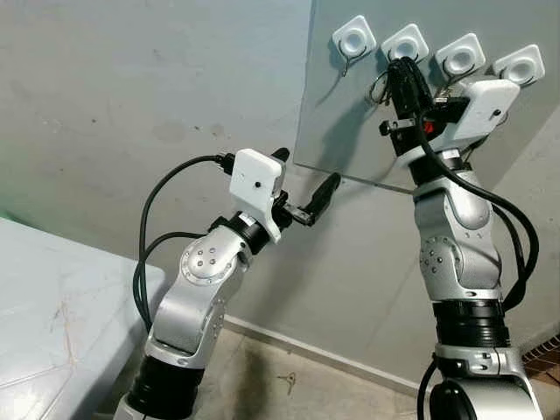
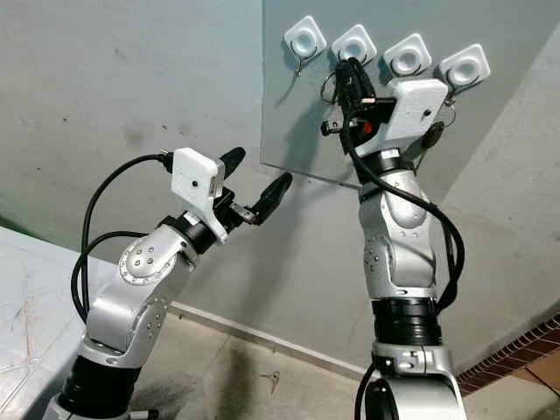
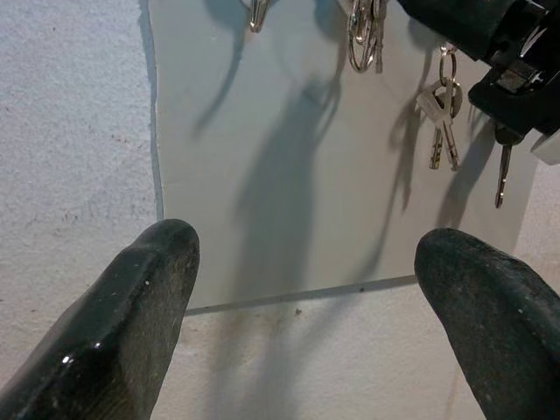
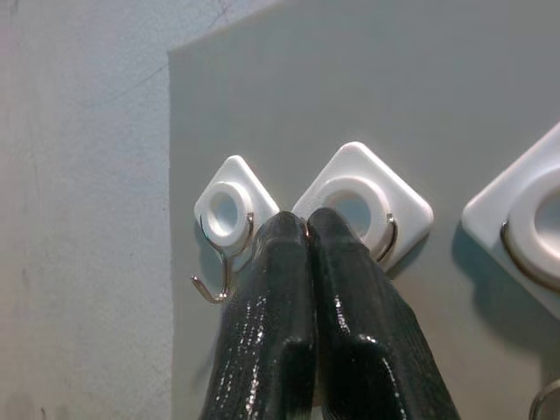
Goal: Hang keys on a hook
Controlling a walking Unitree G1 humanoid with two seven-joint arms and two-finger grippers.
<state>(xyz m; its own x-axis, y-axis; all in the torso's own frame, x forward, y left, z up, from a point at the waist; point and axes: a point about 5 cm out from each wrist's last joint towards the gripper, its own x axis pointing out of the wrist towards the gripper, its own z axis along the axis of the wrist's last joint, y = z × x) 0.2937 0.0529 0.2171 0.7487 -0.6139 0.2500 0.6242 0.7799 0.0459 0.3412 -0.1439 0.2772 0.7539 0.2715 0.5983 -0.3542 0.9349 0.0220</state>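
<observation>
A grey board (image 1: pixel 346 122) on the wall carries a row of white stick-on hooks. My right gripper (image 1: pixel 402 64) is raised against the second hook (image 1: pixel 405 41), its fingers (image 4: pixel 289 262) pressed shut at the hook's ring. A metal key ring with keys (image 1: pixel 378 87) hangs right beside those fingers; whether it rests on the hook is hidden. The first hook (image 4: pixel 225 214) is bare. Other keys (image 3: pixel 442 118) hang under the hooks further right. My left gripper (image 1: pixel 306 171) is open in mid-air below the board's lower left corner, holding nothing.
A white table (image 1: pixel 52 306) stands at my left, close to the left arm. The grey wall lies behind both arms, with bare floor (image 1: pixel 289 381) along its foot. A brick-patterned strip (image 2: pixel 525 354) shows at lower right.
</observation>
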